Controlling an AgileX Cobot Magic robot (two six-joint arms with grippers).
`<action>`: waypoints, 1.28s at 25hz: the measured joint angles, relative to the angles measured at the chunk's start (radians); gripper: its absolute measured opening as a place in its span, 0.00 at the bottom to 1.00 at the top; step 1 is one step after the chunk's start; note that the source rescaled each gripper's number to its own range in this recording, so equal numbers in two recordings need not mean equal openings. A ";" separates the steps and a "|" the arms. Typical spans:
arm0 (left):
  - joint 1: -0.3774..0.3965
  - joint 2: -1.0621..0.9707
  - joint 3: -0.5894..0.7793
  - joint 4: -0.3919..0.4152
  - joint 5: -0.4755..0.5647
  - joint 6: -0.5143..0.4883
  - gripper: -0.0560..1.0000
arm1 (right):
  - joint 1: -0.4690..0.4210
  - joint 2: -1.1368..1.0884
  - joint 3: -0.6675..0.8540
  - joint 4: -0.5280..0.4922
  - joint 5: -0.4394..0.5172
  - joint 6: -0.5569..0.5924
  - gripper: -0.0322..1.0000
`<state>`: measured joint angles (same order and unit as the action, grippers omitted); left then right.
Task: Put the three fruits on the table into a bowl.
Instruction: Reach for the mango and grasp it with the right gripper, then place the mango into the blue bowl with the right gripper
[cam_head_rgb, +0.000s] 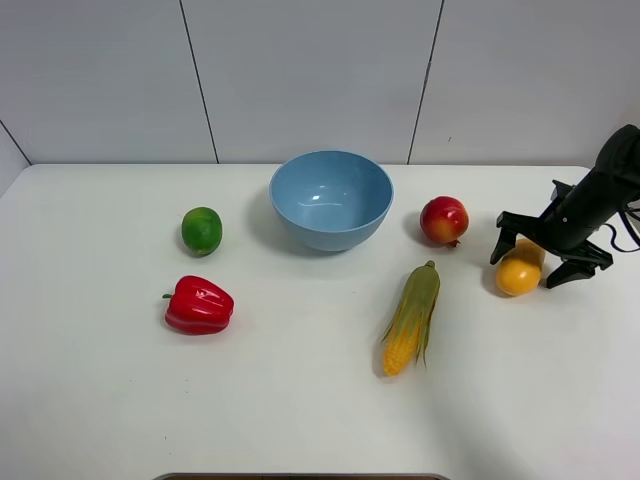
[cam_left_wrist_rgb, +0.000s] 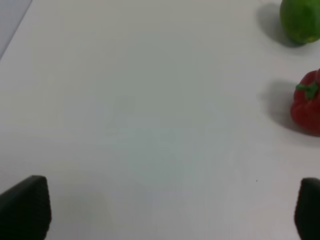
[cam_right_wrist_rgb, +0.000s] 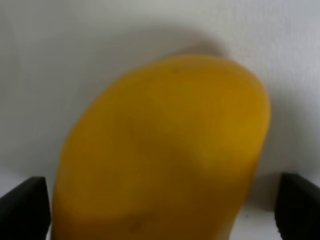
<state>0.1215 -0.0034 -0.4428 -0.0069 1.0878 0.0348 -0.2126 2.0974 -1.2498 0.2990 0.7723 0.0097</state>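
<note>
The right gripper (cam_head_rgb: 526, 269) is straddling the mango (cam_head_rgb: 517, 277) at the right side of the table (cam_head_rgb: 300, 400), jaws wide apart and not yet gripping, so closing, lifting and carrying left to the bowl (cam_head_rgb: 331, 226) is looking due; the left gripper (cam_left_wrist_rgb: 160, 210) is hanging open.

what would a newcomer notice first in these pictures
Probably the light blue bowl, empty, standing at the back middle of the white table. Next, at the right edge, the black right arm with its jaws open on either side of the yellow-orange mango. The red pepper at front left and the corn cob right of centre add strong colour.
</note>
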 joint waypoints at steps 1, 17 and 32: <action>0.000 0.000 0.000 0.000 0.000 0.000 1.00 | 0.000 0.001 -0.001 0.000 -0.001 0.000 0.93; 0.000 0.000 0.000 0.000 0.000 0.000 1.00 | -0.001 0.020 -0.010 0.024 -0.013 0.000 0.34; 0.000 0.000 0.000 0.000 0.000 0.000 1.00 | -0.001 0.022 -0.010 0.033 -0.020 0.000 0.04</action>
<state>0.1215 -0.0034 -0.4428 -0.0069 1.0878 0.0348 -0.2136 2.1195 -1.2594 0.3316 0.7527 0.0097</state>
